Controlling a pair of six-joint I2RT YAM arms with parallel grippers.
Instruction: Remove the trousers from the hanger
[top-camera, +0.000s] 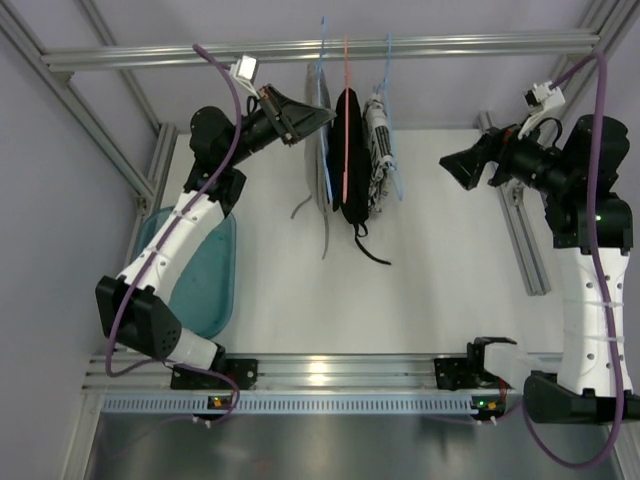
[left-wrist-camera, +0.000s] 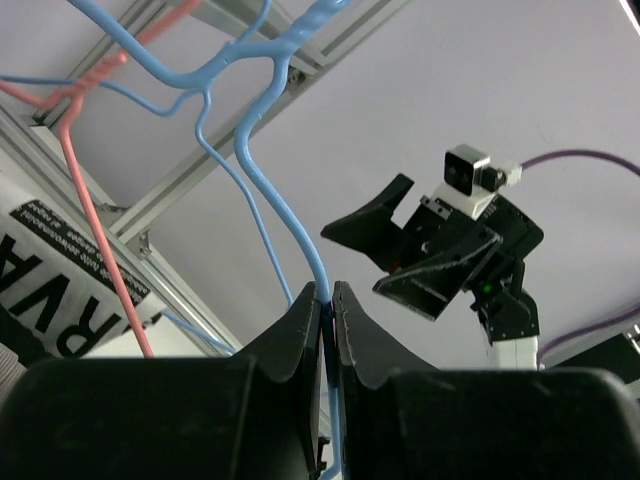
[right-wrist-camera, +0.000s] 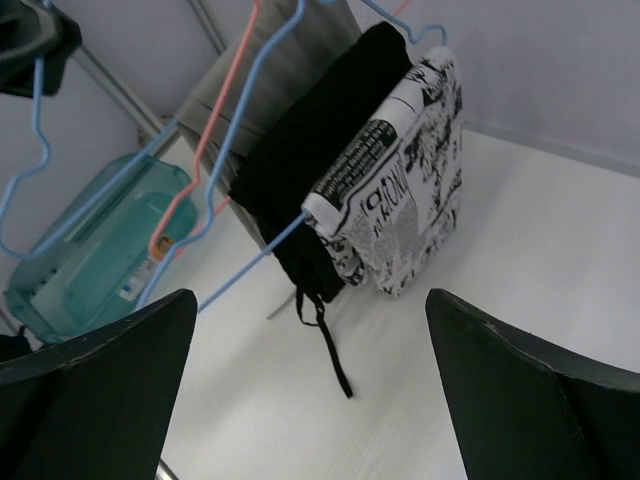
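Left wrist view: left jaws pinch the thin blue wire hanger (left-wrist-camera: 285, 210); right jaws spread wide.

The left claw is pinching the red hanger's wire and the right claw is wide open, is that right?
Not quite. The left wrist view shows the left gripper shut on the wire of the light blue hanger. The right gripper is indeed wide open.

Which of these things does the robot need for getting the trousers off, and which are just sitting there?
For the job:
- trousers
- light blue hanger, pinched by the left gripper
- right gripper, open

Just there:
- black garment
- patterned garment
- red-orange hanger
- teal tub
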